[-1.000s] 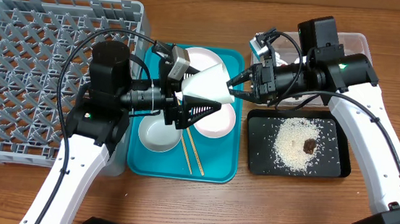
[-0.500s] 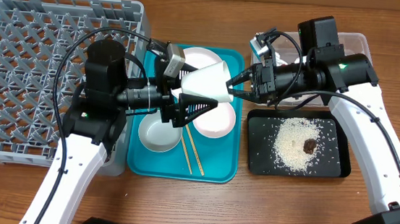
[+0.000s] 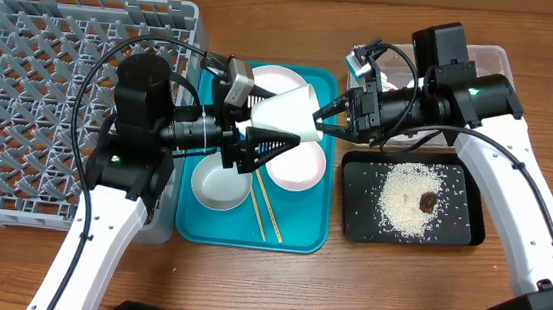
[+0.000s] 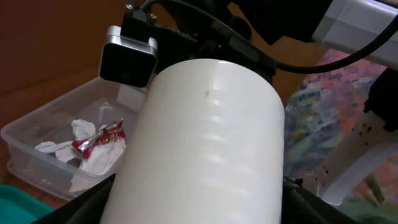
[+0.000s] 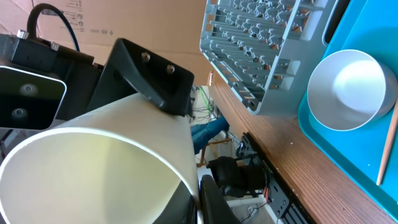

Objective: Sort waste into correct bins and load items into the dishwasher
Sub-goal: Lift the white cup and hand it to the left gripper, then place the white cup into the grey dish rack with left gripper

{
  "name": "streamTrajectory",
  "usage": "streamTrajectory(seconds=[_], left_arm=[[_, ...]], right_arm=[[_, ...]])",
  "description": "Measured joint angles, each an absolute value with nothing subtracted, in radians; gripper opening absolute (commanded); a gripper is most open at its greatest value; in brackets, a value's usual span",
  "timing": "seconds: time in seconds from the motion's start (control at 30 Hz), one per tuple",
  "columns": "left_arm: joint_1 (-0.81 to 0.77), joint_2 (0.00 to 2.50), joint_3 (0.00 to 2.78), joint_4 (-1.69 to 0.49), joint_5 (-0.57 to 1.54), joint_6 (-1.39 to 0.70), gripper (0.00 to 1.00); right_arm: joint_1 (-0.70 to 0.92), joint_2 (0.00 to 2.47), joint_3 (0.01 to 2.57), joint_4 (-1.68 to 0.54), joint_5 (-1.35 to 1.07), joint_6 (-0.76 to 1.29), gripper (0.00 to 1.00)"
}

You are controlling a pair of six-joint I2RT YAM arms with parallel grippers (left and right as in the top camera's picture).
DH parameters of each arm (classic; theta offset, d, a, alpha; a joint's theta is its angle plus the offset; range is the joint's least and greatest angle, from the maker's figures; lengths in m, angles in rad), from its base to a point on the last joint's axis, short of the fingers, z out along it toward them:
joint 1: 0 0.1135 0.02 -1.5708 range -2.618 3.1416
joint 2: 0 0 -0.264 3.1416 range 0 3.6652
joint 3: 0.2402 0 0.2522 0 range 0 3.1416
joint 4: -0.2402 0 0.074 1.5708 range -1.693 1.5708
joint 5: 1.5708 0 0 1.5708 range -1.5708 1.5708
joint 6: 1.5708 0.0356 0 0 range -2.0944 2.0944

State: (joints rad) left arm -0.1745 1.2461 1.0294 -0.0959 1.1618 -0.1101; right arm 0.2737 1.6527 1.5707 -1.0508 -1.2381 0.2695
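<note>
**While two grippers meet on one cup**

Clamped in the left gripper [image 3: 266,136], the white cup [image 3: 290,111] hangs tipped over the teal tray [image 3: 315,229], mouth toward the right gripper [image 3: 322,119], whose fingers reach its rim; whether they pinch it cannot be told. Beneath lie a bowl [image 3: 222,185], a small dish [image 3: 297,169] and chopsticks [image 3: 267,209]. The wrapper [image 4: 99,138] and napkin [image 4: 84,155] sit in the clear tub [image 4: 31,134], rice [image 3: 408,202] in the black tray [image 3: 351,217], the dish rack [image 3: 42,84] by the left arm
</note>
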Motion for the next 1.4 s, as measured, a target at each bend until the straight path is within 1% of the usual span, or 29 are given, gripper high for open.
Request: streamTrajectory(seconds=[0.03,0.07,0.1,0.17,0.2,0.23,0.27,0.37,0.43,0.47,0.5,0.6,0.63,0.7,0.97,1.2,1.4], left_arm=[[-0.174,1.246,1.029,-0.096,1.164,-0.11,0.66],[-0.174,1.246,1.029,-0.096,1.166,-0.11,0.6],[-0.173,1.246,1.029,-0.096,1.168,-0.112,0.57],[-0.17,1.246,1.029,-0.096,1.169,-0.113,0.54],[-0.17,1.246,1.029,-0.096,1.166,-0.113,0.52],[-0.169,1.246,1.029,-0.096,1.162,-0.113,0.52],[-0.169,1.246,1.029,-0.096,1.157,-0.113,0.5],[-0.167,1.246,1.029,-0.105,1.137,-0.113,0.45],[-0.157,1.246,1.029,-0.117,1.125,-0.113,0.43],[-0.142,1.246,1.029,-0.135,1.118,-0.113,0.42],[-0.131,1.246,1.03,-0.151,1.114,-0.112,0.35],[-0.067,1.247,1.034,-0.251,1.082,-0.105,0.2],[-0.047,1.247,1.034,-0.294,1.059,-0.101,0.13],[-0.014,1.247,1.035,-0.371,0.999,-0.093,0.05],[0.104,1.246,1.036,-0.647,0.675,-0.072,0.04],[0.248,1.239,1.119,-0.978,0.385,-0.076,0.04],[0.36,1.223,1.173,-1.093,0.192,-0.086,0.04]], right_arm=[[0.273,1.653,1.571,-1.051,-1.238,0.269,0.04],[0.273,1.653,1.571,-1.052,-1.239,0.27,0.05],[0.272,1.653,1.571,-1.052,-1.24,0.268,0.12],[0.272,1.653,1.571,-1.052,-1.241,0.264,0.19],[0.272,1.653,1.571,-1.053,-1.242,0.266,0.29],[0.272,1.653,1.571,-1.056,-1.242,0.267,0.33],[0.272,1.653,1.571,-1.058,-1.24,0.27,0.35],[0.273,1.653,1.57,-1.06,-1.22,0.266,0.46],[0.273,1.653,1.57,-1.061,-1.192,0.267,0.53],[0.273,1.653,1.57,-1.061,-1.161,0.266,0.54],[0.271,1.653,1.57,-1.062,-1.13,0.266,0.55],[0.255,1.653,1.57,-1.068,-0.98,0.281,0.55],[0.245,1.653,1.57,-1.072,-0.934,0.289,0.55],[0.216,1.653,1.57,-1.087,-0.835,0.296,0.54],[0.086,1.653,1.57,-1.233,-0.54,0.309,0.54],[-0.035,1.652,1.581,-1.406,-0.321,0.275,0.54],[-0.093,1.637,1.597,-1.449,-0.182,0.257,0.57]])
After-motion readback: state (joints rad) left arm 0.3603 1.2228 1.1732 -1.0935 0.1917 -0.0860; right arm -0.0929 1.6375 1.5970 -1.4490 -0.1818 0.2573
